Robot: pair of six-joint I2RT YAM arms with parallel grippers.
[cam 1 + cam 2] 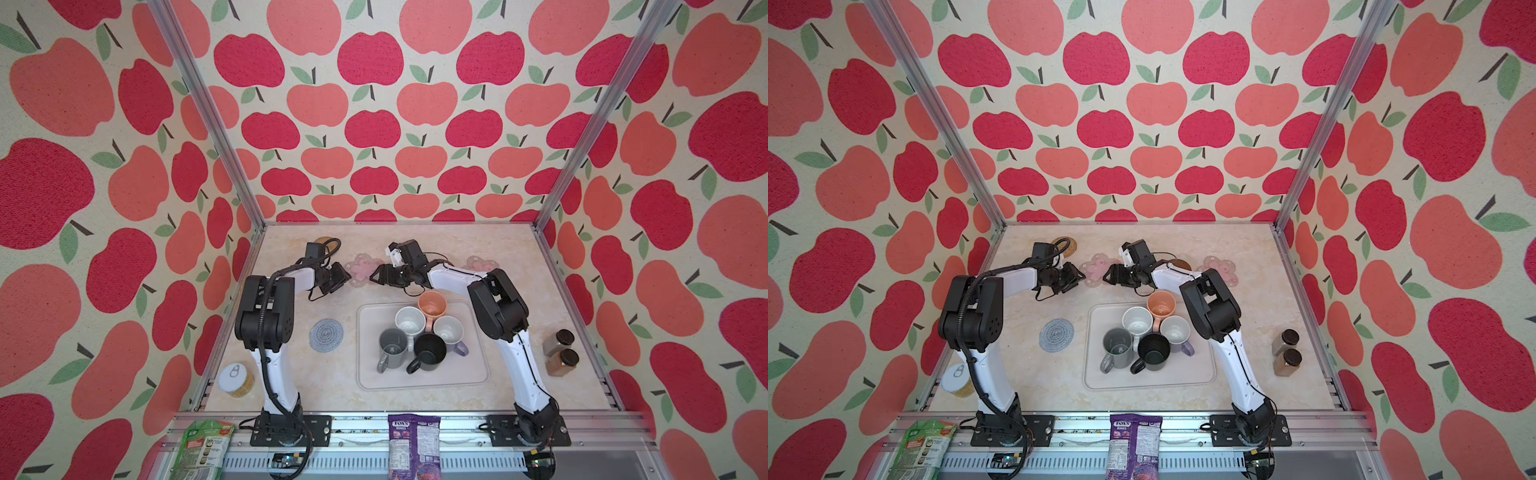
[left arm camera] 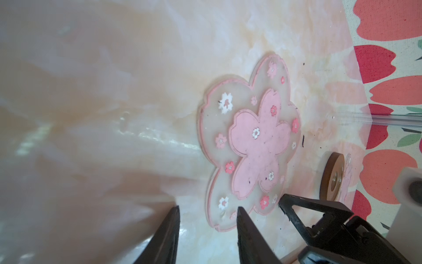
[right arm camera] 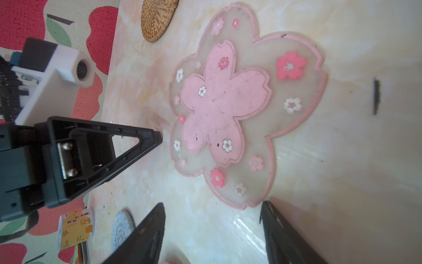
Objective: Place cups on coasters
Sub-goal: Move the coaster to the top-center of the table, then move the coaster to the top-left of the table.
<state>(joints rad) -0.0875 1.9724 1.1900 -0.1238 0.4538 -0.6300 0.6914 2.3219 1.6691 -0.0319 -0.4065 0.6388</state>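
Observation:
Five cups stand bunched on the pale tray [image 1: 374, 376]: grey [image 1: 392, 347], white [image 1: 410, 321], black [image 1: 430, 352], peach [image 1: 432, 303] and lavender [image 1: 449, 330]. Of the coasters, a pink flower mat [image 1: 363, 266] lies at the back middle. My left gripper [image 1: 345, 276] and right gripper [image 1: 375, 276] face each other low over it, both open and holding nothing. The wrist views show that mat [image 2: 251, 141] [image 3: 239, 102] just past the open fingertips. The other coasters are a rattan round [image 1: 328, 243], a second pink flower [image 1: 480, 264], a dark brown round [image 1: 1179, 264] and a grey-blue crocheted round [image 1: 326, 335].
A tin can [image 1: 237, 380] stands at the front left. Two brown spice jars [image 1: 560, 351] stand by the right wall. Snack bags [image 1: 415, 444] [image 1: 203, 449] lie on the front rail. The right arm's elbow [image 1: 496, 307] hangs over the tray's right edge.

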